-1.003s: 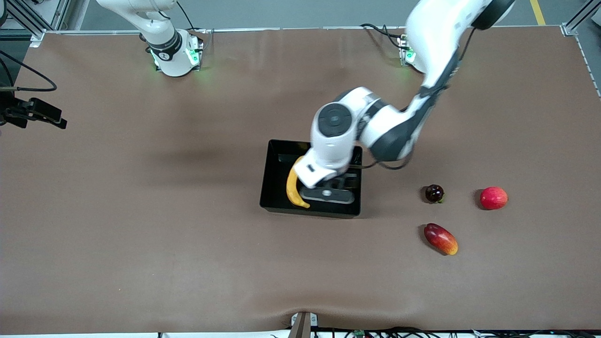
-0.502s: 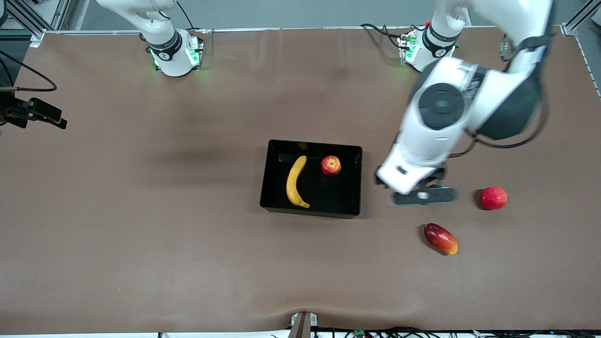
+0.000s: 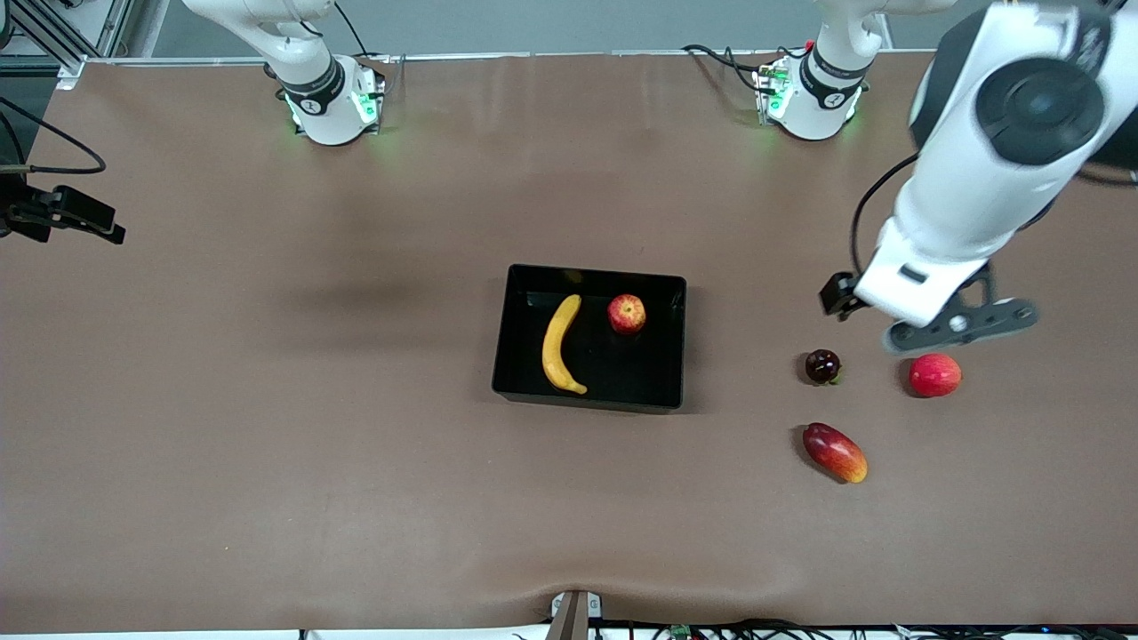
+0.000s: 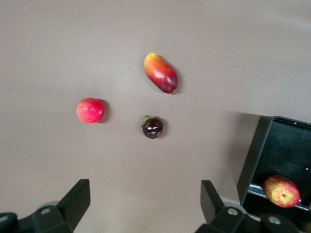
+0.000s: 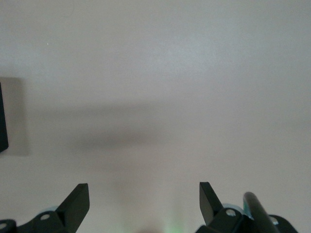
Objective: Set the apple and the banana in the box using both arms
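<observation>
The streaked red apple (image 3: 627,314) and curved yellow banana (image 3: 560,345) lie in the glossy black box (image 3: 516,333). My left fingers (image 4: 74,201) and right fingers (image 5: 75,204) are spread, empty. Only the front view shows the whole banana.

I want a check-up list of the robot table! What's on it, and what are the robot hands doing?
Surface: brown table, a ripple at its edge nearest the front camera.
Job's things: banana and apple lie apart in the black box.
Clutter: pinkish-red round fruit, dark purple fruit and mango-like fruit, toward the left arm's end.
Grippers: left gripper open, empty, over the table near the round fruit; right gripper open, empty, over bare table; that arm waits.
Cables: cables by the left arm's base.
Surroundings: metal frame posts at the table corners.
</observation>
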Controlling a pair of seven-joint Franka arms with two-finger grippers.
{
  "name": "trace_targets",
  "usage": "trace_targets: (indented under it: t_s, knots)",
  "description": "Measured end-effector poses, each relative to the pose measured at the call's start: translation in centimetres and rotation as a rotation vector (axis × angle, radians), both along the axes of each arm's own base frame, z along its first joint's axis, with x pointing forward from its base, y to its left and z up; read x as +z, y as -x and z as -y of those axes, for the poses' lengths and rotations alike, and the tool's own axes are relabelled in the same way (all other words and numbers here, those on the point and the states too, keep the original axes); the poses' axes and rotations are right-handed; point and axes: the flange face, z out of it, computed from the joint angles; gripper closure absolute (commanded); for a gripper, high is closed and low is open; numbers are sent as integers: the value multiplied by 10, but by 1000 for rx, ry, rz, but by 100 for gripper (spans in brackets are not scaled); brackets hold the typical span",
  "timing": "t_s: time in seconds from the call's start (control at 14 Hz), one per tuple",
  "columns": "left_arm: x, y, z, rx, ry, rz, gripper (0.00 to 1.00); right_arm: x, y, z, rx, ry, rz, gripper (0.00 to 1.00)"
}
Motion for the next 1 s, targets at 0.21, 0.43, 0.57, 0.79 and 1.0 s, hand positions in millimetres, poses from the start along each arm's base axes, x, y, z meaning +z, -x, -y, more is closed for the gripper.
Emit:
trace_targets:
  t_s: [0.21, 0.43, 0.57, 0.79, 1.0]
  knots:
    - [21, 12, -30, 0, 8, 4, 0, -1, 1, 1, -1, -1, -7, 0]
    - [33, 21, -60, 16, 68, -8, 0, -1, 1, 1, -1, -1, -8, 0]
    - [40, 28, -66, -6, 73, -7, 0, -1, 1, 1, -1, -1, -8, 0]
    - [47, 40, -68, -58, 102, -15, 0, -1, 1, 1, -1, -1, -8, 0]
    - [49, 59, -80, -103, 96, -5, 0, -1, 1, 1, -2, -1, -8, 0]
